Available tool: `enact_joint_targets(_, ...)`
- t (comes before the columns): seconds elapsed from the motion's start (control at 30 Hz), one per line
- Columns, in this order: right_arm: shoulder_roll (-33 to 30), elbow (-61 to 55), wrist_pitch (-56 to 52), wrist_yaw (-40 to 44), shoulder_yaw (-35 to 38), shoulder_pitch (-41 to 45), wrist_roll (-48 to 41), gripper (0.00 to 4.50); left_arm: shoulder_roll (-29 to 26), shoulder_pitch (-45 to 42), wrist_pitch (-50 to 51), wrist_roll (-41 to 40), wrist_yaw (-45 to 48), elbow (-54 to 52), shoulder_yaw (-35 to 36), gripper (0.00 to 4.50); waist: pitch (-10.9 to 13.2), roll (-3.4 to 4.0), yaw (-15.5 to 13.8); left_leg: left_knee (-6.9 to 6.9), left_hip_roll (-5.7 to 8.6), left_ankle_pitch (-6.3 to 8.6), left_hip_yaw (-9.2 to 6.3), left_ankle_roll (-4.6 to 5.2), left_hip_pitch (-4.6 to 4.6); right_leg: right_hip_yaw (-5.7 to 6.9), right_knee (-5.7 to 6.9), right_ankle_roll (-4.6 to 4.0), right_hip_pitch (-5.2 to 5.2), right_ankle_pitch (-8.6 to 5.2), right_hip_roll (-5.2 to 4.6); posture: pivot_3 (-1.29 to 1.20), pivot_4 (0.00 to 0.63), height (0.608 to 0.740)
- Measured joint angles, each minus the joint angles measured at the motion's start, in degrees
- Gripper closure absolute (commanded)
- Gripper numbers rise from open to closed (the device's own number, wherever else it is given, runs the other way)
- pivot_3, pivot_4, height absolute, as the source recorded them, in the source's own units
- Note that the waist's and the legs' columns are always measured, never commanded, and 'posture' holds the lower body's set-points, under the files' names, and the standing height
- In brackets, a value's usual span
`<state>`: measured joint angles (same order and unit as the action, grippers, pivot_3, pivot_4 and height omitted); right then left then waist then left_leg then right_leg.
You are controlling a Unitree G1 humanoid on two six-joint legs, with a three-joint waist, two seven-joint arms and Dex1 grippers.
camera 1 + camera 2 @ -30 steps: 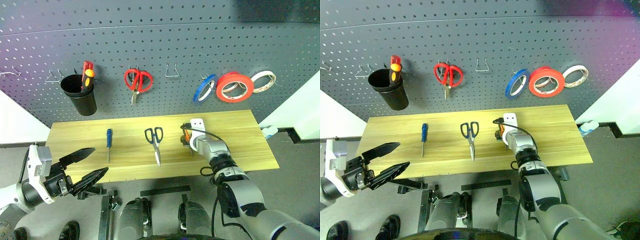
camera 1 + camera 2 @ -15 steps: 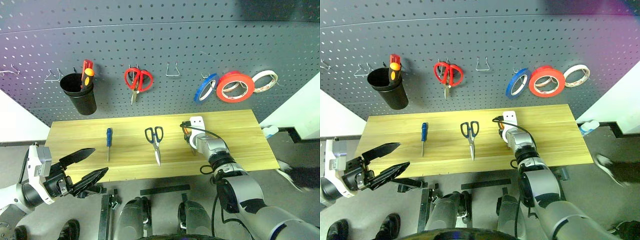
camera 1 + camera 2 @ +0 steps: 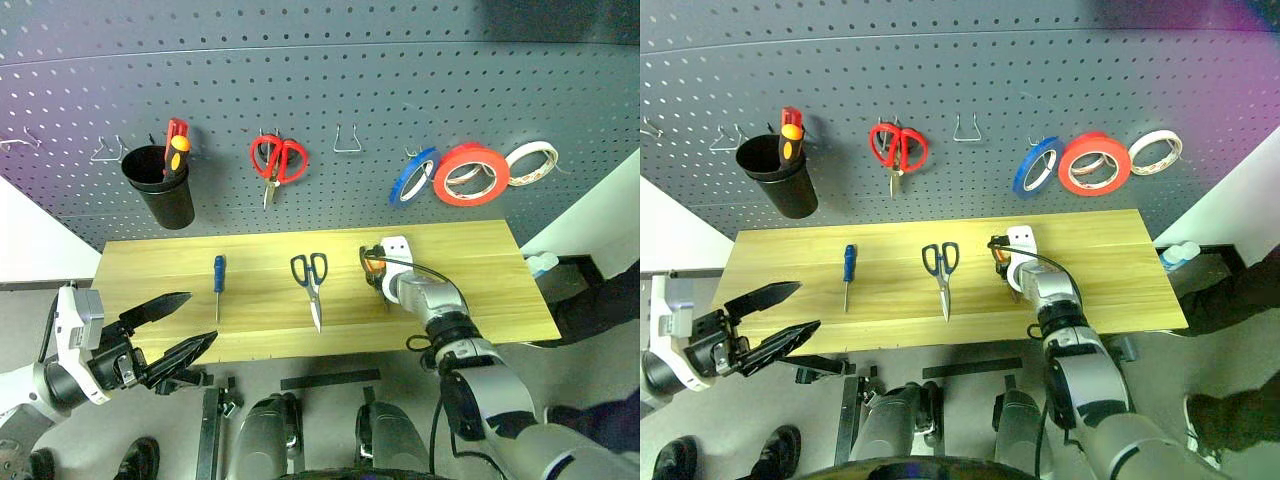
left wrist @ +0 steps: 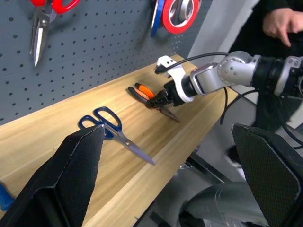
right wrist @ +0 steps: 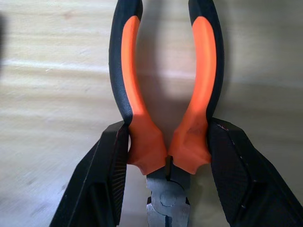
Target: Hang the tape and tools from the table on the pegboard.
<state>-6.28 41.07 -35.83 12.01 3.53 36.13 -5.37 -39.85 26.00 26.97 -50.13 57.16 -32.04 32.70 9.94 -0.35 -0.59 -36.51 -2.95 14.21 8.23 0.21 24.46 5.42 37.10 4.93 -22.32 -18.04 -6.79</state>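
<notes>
Working down from the pegboard (image 3: 320, 90), the wooden surface (image 3: 480, 290) below it carries the pliers (image 5: 165, 137), right of the dark-handled scissors (image 3: 310, 283). My right gripper (image 5: 165, 179) has its fingers (image 5: 106, 184) closed on the orange grips beside the pivot. I judge them rigid, fairly heavy, rubbery (handles may swing). Left gripper (image 3: 170, 333) hangs wide open.

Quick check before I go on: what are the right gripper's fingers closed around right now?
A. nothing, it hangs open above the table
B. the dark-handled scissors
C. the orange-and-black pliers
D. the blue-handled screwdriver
C. In the right wrist view, the right gripper has its two black fingers pressed against both sides of the pliers near the pivot, on the table.
</notes>
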Motion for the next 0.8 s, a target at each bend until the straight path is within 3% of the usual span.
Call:
enact_joint_targets(0.33,-3.8,-23.4,-0.7,13.4,-1.1,-13.0,-5.9,2.37,0.1,-4.5,-0.4,1.2,0.2,3.2,-2.3,0.0,-0.1,-0.07,0.1,0.08,0.02,-0.03,0.08,-0.04,0.05,0.05,0.0,0.02,-0.11,0.0,0.03,0.1,0.105,0.74)
enact_joint_targets(0.8,-3.3,-34.0,16.3,24.9,0.5,-19.7,-13.6,2.37,0.7,-10.4,-2.6,3.4,1.5,7.9,-5.0,0.0,-1.5,-0.6,1.1,0.09,0.03,-0.09,0.16,-0.1,0.05,0.07,0.04,0.04,-0.11,0.01,0.11,0.07,0.025,0.74)
